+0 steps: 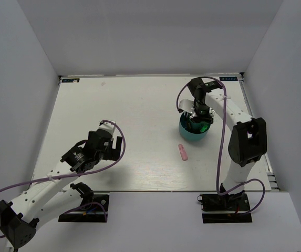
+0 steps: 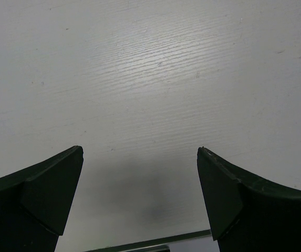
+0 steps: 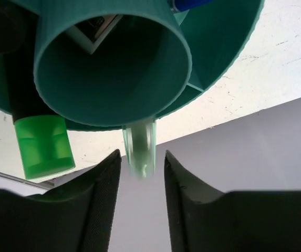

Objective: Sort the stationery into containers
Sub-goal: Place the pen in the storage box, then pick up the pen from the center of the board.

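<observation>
The round teal organiser (image 1: 188, 134) stands right of centre, and my right gripper (image 1: 200, 116) hangs straight above it. In the right wrist view its central tube (image 3: 184, 63) fills the top. A pale green marker (image 3: 138, 149) stands up from behind the tube, its blurred end between my right gripper's (image 3: 142, 156) fingers with a gap on each side. A green-capped black highlighter (image 3: 42, 147) and a blue pen (image 3: 189, 4) stand in the compartments. A pink marker (image 1: 182, 152) lies on the table in front of the organiser. My left gripper (image 1: 120, 148) (image 2: 139, 152) is open and empty above bare table.
A white item (image 3: 95, 34) shows inside the central tube. White walls enclose the table (image 1: 139, 105) at the back and on both sides. The table's edge (image 2: 155, 242) shows just below the left fingers.
</observation>
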`<move>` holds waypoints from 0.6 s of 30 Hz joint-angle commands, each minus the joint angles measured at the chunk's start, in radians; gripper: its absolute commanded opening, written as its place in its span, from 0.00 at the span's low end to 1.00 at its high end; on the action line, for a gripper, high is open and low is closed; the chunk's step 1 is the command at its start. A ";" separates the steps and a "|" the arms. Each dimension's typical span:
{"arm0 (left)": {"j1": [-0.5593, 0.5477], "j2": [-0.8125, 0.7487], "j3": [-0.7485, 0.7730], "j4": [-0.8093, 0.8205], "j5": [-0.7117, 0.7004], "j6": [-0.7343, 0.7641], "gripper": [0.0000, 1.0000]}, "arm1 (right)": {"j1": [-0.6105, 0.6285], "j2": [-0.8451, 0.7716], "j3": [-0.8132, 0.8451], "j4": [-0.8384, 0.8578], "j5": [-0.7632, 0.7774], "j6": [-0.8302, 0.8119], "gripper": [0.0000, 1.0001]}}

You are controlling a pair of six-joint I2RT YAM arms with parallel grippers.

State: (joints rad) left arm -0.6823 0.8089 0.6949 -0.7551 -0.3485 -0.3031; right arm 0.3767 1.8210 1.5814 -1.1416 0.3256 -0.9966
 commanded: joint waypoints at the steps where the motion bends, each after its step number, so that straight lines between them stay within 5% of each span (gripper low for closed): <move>1: 0.006 -0.002 -0.003 0.017 0.017 0.006 0.99 | -0.007 -0.002 0.052 -0.061 -0.048 -0.008 0.48; 8: 0.006 -0.002 -0.005 0.014 0.022 0.005 0.99 | -0.013 -0.008 0.071 -0.075 -0.051 0.004 0.55; 11: 0.006 -0.002 -0.006 0.017 0.022 0.007 0.99 | -0.009 -0.041 0.121 -0.113 -0.066 0.032 0.48; 14: 0.007 0.003 -0.003 0.020 0.025 0.009 0.99 | -0.002 -0.120 0.175 -0.155 -0.178 0.084 0.46; 18: 0.006 0.004 0.000 0.022 0.025 0.010 0.99 | 0.011 -0.265 0.108 -0.176 -0.513 0.269 0.40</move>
State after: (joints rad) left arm -0.6823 0.8139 0.6949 -0.7547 -0.3317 -0.3027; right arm 0.3756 1.6882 1.6981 -1.2446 0.0937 -0.8635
